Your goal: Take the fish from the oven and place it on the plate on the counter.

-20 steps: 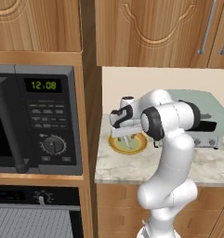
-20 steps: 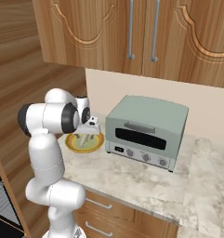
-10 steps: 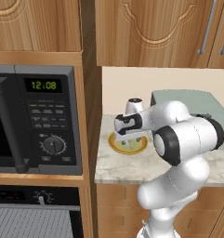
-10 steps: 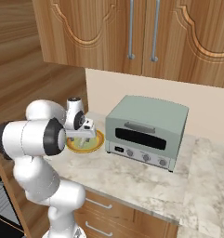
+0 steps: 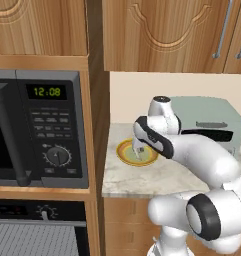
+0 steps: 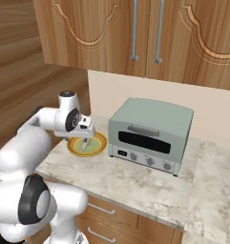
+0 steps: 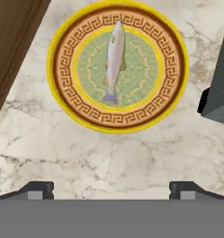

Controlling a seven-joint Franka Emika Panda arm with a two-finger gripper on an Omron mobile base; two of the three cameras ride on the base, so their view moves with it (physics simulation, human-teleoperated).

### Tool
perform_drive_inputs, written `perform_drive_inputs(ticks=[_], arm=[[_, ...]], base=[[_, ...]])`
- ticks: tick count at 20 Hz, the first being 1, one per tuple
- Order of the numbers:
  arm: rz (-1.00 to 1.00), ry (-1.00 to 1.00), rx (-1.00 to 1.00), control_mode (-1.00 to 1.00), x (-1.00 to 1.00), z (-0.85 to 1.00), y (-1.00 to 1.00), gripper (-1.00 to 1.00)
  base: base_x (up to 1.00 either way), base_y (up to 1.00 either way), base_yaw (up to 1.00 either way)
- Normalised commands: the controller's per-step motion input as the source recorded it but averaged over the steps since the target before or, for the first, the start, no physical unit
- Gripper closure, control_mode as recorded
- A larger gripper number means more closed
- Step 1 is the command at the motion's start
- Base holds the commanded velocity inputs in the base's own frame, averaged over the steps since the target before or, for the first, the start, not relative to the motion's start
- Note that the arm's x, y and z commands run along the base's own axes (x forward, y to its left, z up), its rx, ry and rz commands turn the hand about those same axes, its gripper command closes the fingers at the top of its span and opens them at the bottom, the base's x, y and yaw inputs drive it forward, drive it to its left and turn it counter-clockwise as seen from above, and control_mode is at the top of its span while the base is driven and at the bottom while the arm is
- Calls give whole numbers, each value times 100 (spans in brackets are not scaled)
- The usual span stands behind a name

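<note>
The fish (image 7: 114, 62), slim and pale grey, lies lengthwise across the greenish centre of the yellow plate (image 7: 118, 124). Nothing touches it. My gripper (image 7: 112, 191) hangs above the plate, open, with nothing between its fingertips (image 7: 36, 190). In the left base view the gripper (image 5: 138, 148) points down over the plate (image 5: 121, 153) on the grey speckled counter (image 5: 142, 179). The right base view has the gripper (image 6: 86, 140) over the plate (image 6: 94, 149) as well. The oven (image 5: 37, 235) sits low at the left, under the microwave, with its knob strip and wire rack showing.
A black microwave (image 5: 37, 130) with a green clock fills the wooden column left of the counter. A pale grey-green toaster box (image 6: 150, 133) stands just right of the plate. Wooden wall cabinets (image 6: 135, 33) hang above. Bare counter (image 6: 135, 183) lies in front of the toaster.
The arm's elbow has swung lower and nearer the base while the hand stays over the plate. The jaws remain open and the fish lies still on the plate.
</note>
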Motion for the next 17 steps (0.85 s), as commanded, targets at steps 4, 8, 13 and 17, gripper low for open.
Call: perform_drive_inputs(ticks=[4,8,13,17], arm=[[-2,-1,-1,-100,-78,98,-22,-100],[-8,0,0,-100,-97,86,-46,-100],[-9,-1,0,-100,-100,74,-46,-100],[-8,-9,0,-100,-100,67,-34,-100]], base=[[0,0,0],[0,0,0],[0,0,0],[0,0,0]])
